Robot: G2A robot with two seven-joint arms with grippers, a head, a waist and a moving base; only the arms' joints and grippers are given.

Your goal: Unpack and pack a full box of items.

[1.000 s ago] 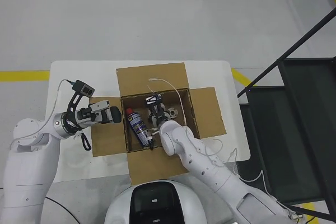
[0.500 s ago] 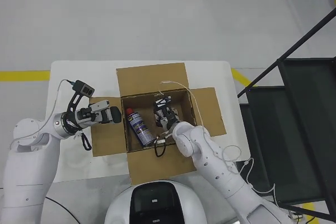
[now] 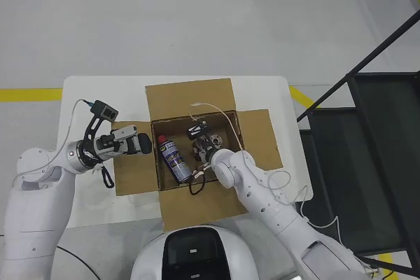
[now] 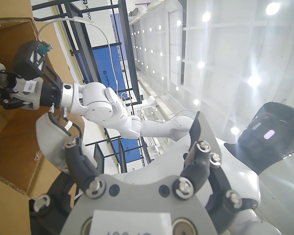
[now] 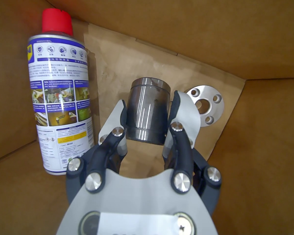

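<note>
**A:** What's on the white table (image 3: 91, 91)?
**B:** Top view: an open box (image 3: 189, 98) at centre. The left gripper (image 3: 143, 141) hovers outside, frame left.
**A:** Left wrist view?
**B:** Its fingers are spread, empty.
**A:** Right wrist view?
**B:** The right gripper (image 5: 148, 108) pinches a metal cylinder (image 5: 147, 99), whose long axis lies in line with the fingers.

Matt cardboard box (image 5: 161, 13), glossy dark metal cylinder (image 5: 147, 108), shiny steel flange (image 5: 208, 105)

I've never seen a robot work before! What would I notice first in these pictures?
Probably the spray can with its bright red cap, lying in the cardboard box on its left side. Next to it, the right gripper is shut on a dark metal cylinder, with a shiny round flange beside that.
</note>
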